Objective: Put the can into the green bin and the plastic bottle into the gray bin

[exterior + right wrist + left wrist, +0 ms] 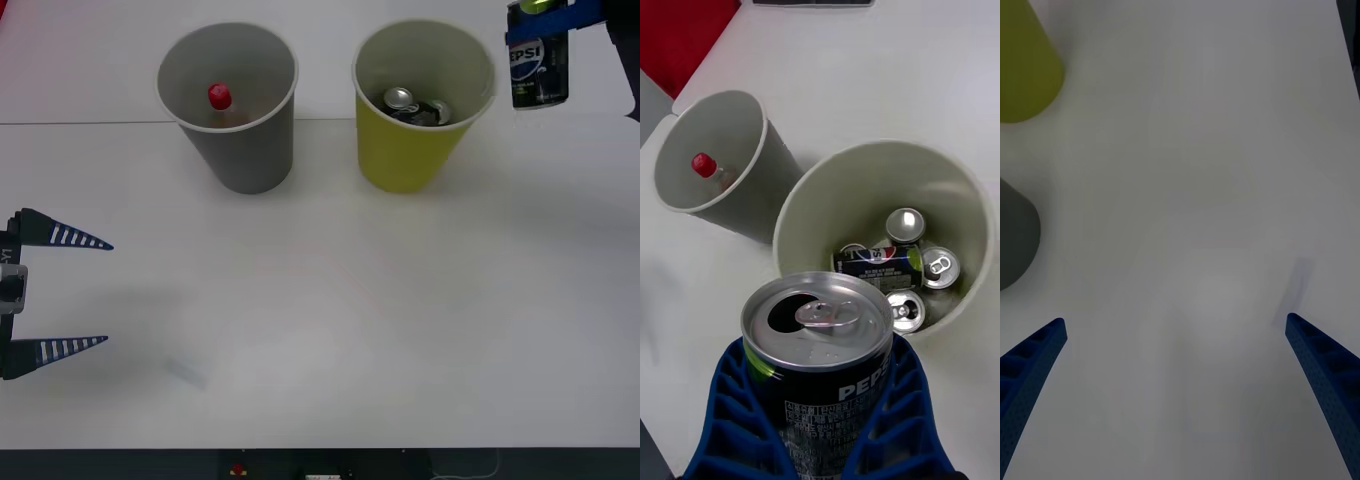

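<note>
My right gripper [545, 25] is shut on the black Pepsi can [540, 66], holding it upright in the air just right of the green bin [412, 160]. In the right wrist view the can [820, 352] sits between my blue fingers [730, 427], its opened silver top up, with the green bin [865, 180] beyond it holding several cans [895, 262]. The gray bin [240, 150] stands left of the green one, and the plastic bottle [220, 98] with its red cap stands inside it. My left gripper [105, 293] is open low at the table's left edge.
The white table [330, 310] stretches bare in front of both bins. A red surface [677, 37] lies past the table's edge beyond the gray bin [722, 187]. In the left wrist view the bases of the green bin [1022, 67] and gray bin [1015, 232] show.
</note>
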